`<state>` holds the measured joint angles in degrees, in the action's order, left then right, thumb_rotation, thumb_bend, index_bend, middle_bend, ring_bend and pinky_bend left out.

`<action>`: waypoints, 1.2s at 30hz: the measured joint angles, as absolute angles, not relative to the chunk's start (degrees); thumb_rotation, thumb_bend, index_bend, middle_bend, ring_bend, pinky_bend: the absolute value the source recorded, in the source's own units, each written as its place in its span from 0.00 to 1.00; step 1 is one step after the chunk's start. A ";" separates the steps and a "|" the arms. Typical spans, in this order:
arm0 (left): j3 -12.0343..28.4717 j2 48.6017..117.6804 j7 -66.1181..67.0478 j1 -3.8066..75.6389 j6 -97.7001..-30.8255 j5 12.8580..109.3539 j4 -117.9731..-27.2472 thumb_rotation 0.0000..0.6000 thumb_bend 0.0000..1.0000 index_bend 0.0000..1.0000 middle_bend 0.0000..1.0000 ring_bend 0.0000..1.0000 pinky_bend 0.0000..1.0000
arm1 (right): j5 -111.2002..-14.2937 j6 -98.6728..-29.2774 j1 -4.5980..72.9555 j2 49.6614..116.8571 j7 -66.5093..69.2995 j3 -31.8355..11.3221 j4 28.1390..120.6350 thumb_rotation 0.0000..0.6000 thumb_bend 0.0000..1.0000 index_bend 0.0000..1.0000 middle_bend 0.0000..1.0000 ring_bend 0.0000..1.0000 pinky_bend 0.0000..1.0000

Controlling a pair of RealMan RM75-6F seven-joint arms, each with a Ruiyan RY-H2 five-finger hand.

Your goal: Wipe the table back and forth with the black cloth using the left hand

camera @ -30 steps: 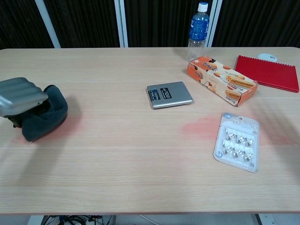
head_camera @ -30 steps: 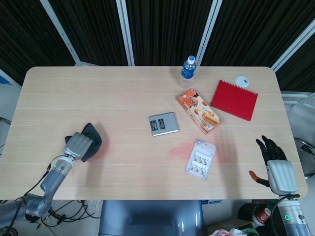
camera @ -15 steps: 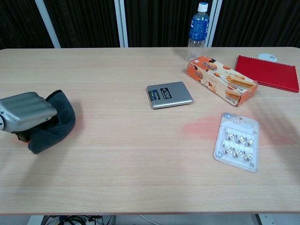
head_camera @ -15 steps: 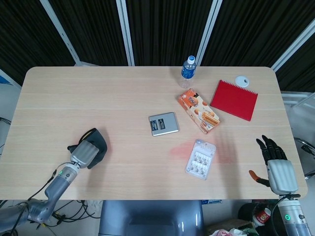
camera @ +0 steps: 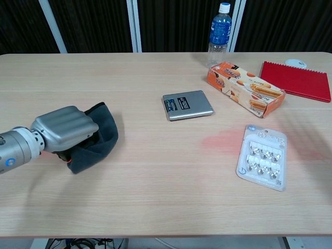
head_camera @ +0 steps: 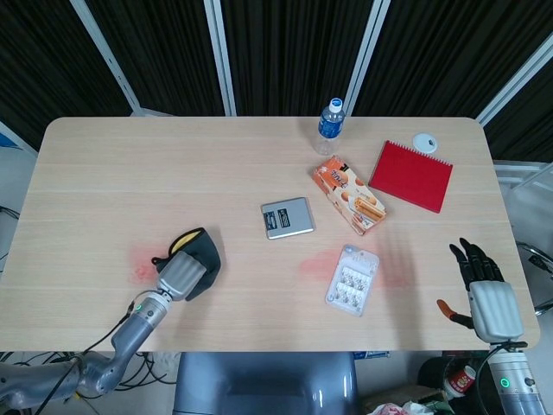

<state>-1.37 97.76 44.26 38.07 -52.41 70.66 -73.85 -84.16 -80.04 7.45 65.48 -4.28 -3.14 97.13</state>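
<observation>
Chest view: left robot hand [camera: 65, 128], grey-backed, lies palm-down on the black cloth [camera: 96, 139], fingers curled into its folds and gripping it, on the near-left part of the bench [camera: 155, 197]. Silver pocket scale [camera: 187, 105], dark label, print too small to read. Orange biscuit box [camera: 246, 88], lettering illegible. Water bottle [camera: 220, 29], blue label, wording not legible, upright at the far edge. Red spiral notebook [camera: 296, 80], at the right. Clear blister pack [camera: 262, 156] of small metal pieces, beside a reddish smear [camera: 220, 141]. Small white round object [head_camera: 424, 141], unidentifiable. Right robot hand [head_camera: 480, 277], seen in the head view only, above the bench's near-right part, dark fingers extended, holding nothing.
</observation>
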 measured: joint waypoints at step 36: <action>-2.19 88.55 36.73 33.32 -52.47 67.77 -63.59 1.00 0.46 0.73 0.73 0.65 0.77 | -83.60 -79.93 7.47 65.77 -5.17 -3.28 97.33 1.00 0.12 0.00 0.00 0.00 0.14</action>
